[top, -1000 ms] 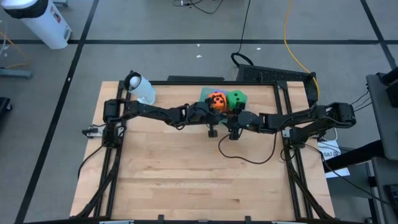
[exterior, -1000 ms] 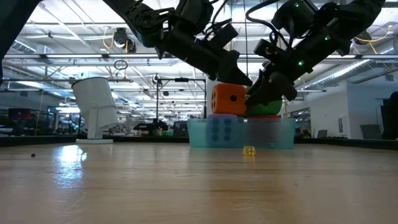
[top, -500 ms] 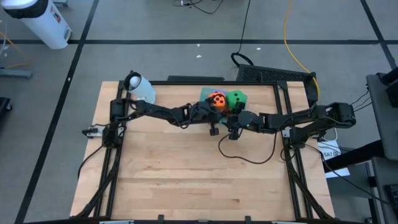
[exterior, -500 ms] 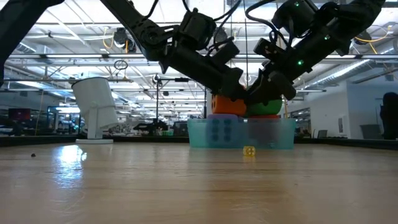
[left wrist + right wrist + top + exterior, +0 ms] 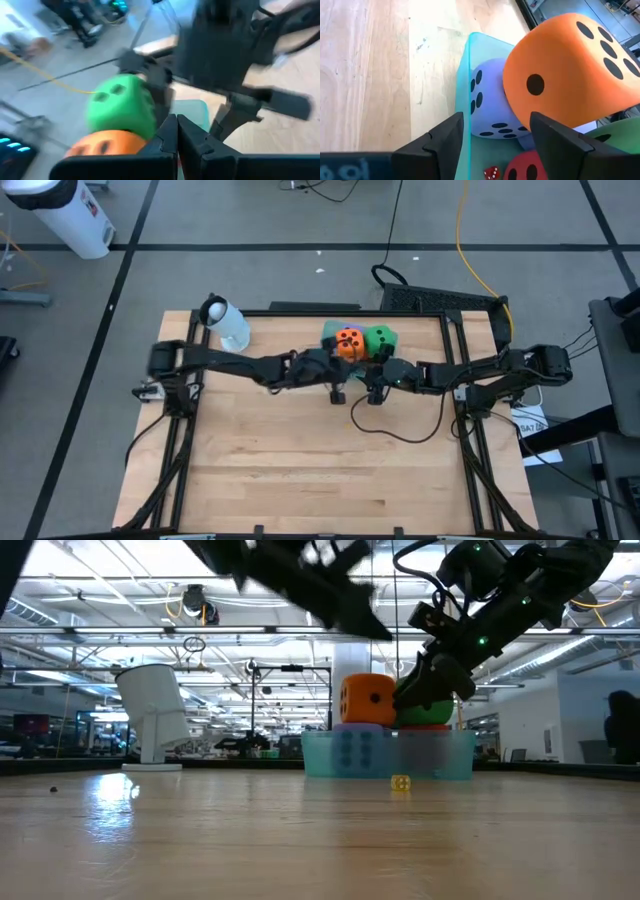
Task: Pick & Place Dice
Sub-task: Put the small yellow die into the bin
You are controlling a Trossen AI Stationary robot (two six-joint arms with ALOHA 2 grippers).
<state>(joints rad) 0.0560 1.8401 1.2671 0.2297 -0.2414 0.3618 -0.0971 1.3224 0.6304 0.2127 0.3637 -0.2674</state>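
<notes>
The orange die [image 5: 349, 342] and the green die [image 5: 380, 338] sit on top of the pile in the translucent teal tray [image 5: 318, 755] at the table's far edge. A purple-blue die [image 5: 490, 105] and the red die [image 5: 530, 167] lie lower in the tray; the second purple-blue die is hidden. My left gripper [image 5: 177, 135] is shut and empty, raised above and just short of the orange die [image 5: 102, 145]. My right gripper [image 5: 495, 145] is open over the tray's near wall [image 5: 468, 100], beside the green die [image 5: 425, 712], touching nothing.
A tiny yellow die [image 5: 400, 782] lies on the table in front of the tray, and a tiny red one [image 5: 492, 173] inside it. A white cylinder [image 5: 228, 320] lies at the far left corner. A black cable [image 5: 390, 432] loops across the wood, which stretches toward the near edge.
My left arm dipped down in front of the orange die, then rose quickly up and away from it, blurred by its speed. Its fingers carry nothing. The dice and the right arm stayed where they were.
</notes>
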